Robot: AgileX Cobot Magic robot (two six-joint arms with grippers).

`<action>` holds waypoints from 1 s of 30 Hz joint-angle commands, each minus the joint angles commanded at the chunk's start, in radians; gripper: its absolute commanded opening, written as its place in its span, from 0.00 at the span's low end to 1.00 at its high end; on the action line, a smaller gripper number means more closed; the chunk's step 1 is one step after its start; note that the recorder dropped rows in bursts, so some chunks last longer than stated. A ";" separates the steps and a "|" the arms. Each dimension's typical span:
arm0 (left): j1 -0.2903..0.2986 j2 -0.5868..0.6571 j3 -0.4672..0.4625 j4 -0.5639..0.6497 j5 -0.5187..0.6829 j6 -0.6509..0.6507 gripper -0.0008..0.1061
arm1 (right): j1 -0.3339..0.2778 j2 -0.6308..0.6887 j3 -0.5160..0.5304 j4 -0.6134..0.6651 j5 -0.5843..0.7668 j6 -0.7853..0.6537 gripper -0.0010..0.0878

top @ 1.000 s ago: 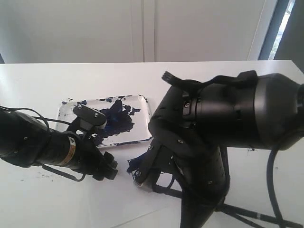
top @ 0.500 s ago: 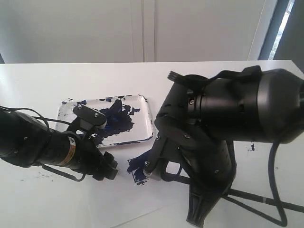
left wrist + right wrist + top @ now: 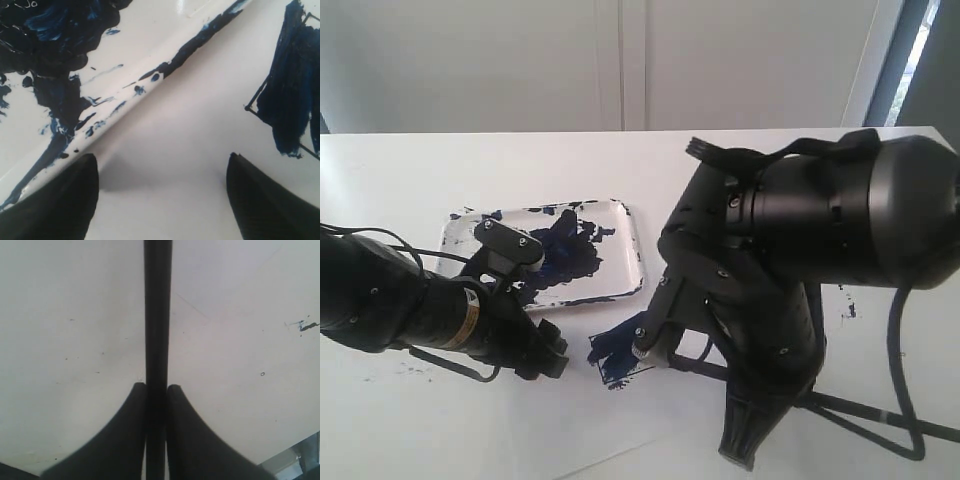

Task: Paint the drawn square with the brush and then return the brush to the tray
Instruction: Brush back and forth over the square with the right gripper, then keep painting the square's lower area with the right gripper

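Note:
The tray (image 3: 622, 262), white and smeared with dark blue paint, lies at the middle left of the table. In front of it the drawn square (image 3: 617, 354) is largely covered in dark blue. The left wrist view shows the tray's rim (image 3: 150, 67) and the square (image 3: 290, 100), where its thin outline is still visible. My left gripper (image 3: 552, 358) (image 3: 161, 157) hovers open over bare white surface between tray and square, holding nothing. My right gripper (image 3: 157, 386) is shut on the brush (image 3: 158, 315), a black stick running straight out between the fingers. The brush's tip is hidden.
The right arm's bulky black body (image 3: 820, 250) fills the right half of the exterior view, with cables (image 3: 880, 420) trailing on the table. Small dark paint specks (image 3: 306, 326) mark the white surface. A white wall stands beyond the table's far edge.
The right arm has shifted to the right and slightly up in the exterior view, uncovering more of the painted square. The left arm has stayed still.

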 joint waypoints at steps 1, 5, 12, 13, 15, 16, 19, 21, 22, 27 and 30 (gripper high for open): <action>0.000 0.000 0.000 0.000 0.000 0.000 0.71 | 0.000 0.000 0.000 0.015 0.000 -0.008 0.01; 0.000 0.000 0.000 0.000 0.002 0.000 0.71 | 0.000 0.000 0.000 0.092 0.000 -0.042 0.01; 0.000 0.000 0.000 0.000 0.002 0.000 0.71 | 0.002 0.000 0.000 0.121 0.000 -0.045 0.01; 0.000 0.000 0.000 0.000 0.002 0.000 0.71 | 0.008 -0.002 0.000 0.123 0.000 -0.049 0.01; 0.000 0.000 0.000 0.000 0.004 0.000 0.71 | 0.014 -0.002 0.000 0.125 0.000 -0.050 0.01; 0.000 0.000 0.000 0.000 0.004 0.000 0.71 | 0.019 -0.002 0.000 0.117 0.000 -0.050 0.01; 0.000 0.000 0.000 0.000 0.002 0.000 0.71 | 0.019 -0.002 0.000 0.085 0.000 -0.050 0.01; 0.000 0.000 0.000 0.000 -0.001 0.000 0.71 | 0.019 -0.002 0.000 0.048 0.000 -0.044 0.01; 0.000 0.000 0.000 0.000 -0.001 0.000 0.71 | 0.019 -0.002 0.000 0.029 0.000 -0.036 0.01; 0.000 0.000 0.000 0.000 -0.001 0.000 0.71 | 0.019 -0.002 0.000 0.016 0.000 -0.034 0.01; 0.000 0.000 0.000 0.000 -0.001 0.000 0.71 | 0.019 0.000 0.000 0.011 0.000 -0.019 0.01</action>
